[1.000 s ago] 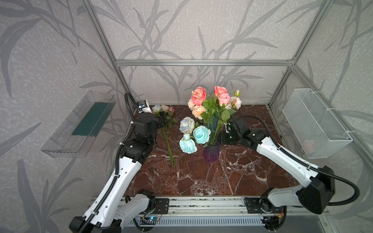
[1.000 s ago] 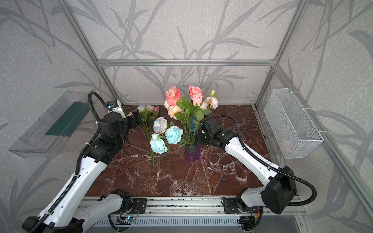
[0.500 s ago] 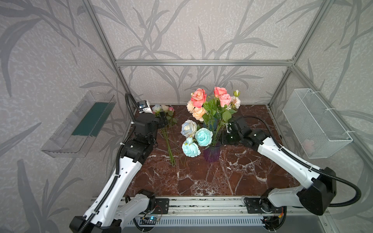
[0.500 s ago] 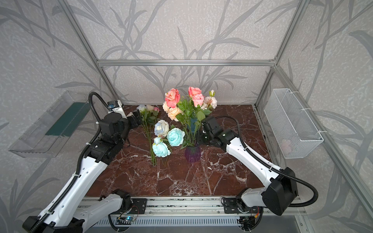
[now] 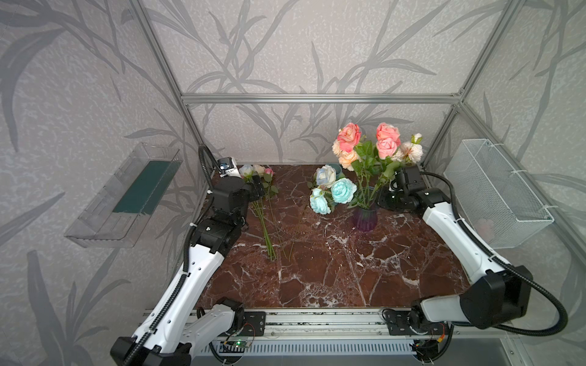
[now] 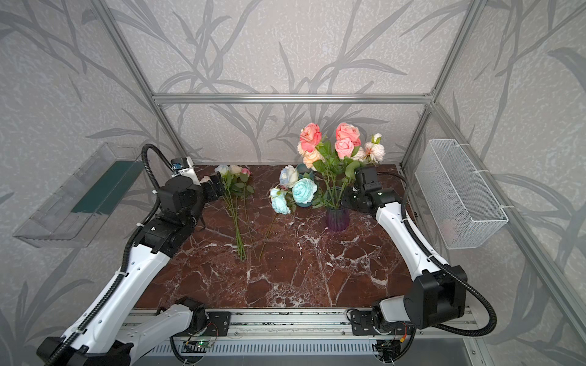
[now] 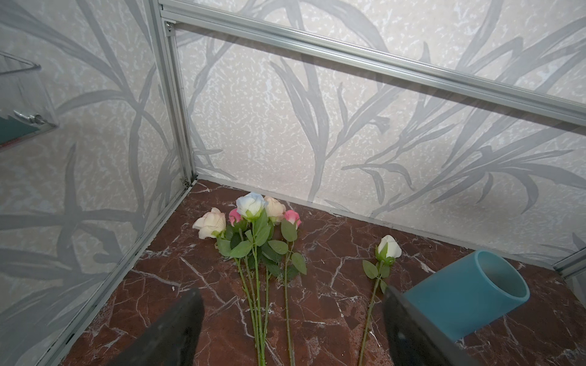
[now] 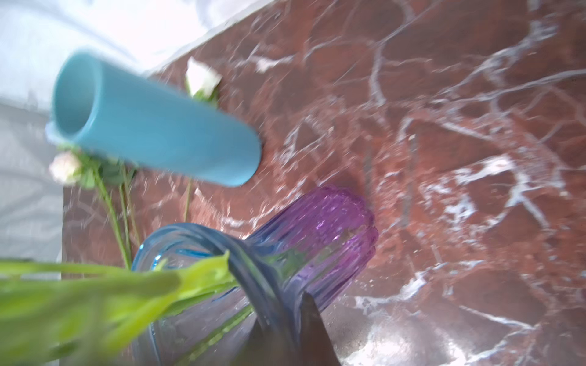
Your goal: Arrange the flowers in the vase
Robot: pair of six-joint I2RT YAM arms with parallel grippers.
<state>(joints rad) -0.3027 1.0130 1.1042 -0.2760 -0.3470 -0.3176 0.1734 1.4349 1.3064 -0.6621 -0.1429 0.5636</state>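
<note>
- Three blue roses (image 5: 344, 190) have shifted in the last second. They now sit higher and farther right along with the vase (image 5: 364, 218), on its far side from the right pincer (image 6: 346, 198).
- Right pincer: at the vase lip. One finger (image 8: 312, 329) lies against the outside of the rim and the other is hidden by foliage. It is clenched on the rim.
- Blue roses' stem end: hidden. Judgement: it is already in the vase, which the right pincer is moving with the flowers in it.
- Pink bunch (image 5: 380, 149): standing in the vase, heads above the right pincer.
- Left pincer (image 7: 291, 294): released, fingers wide, position unchanged.
- Loose stems (image 7: 257, 285): lying on the table (image 5: 317, 269), well below the left pincer's fingers, five heads ahead of it.
- White bud (image 7: 389, 247): lying apart, its stem well below one finger of the left pincer.
- Judgement: six flowers remain outside the vase, and the left pincer is waiting high above the table.
</note>
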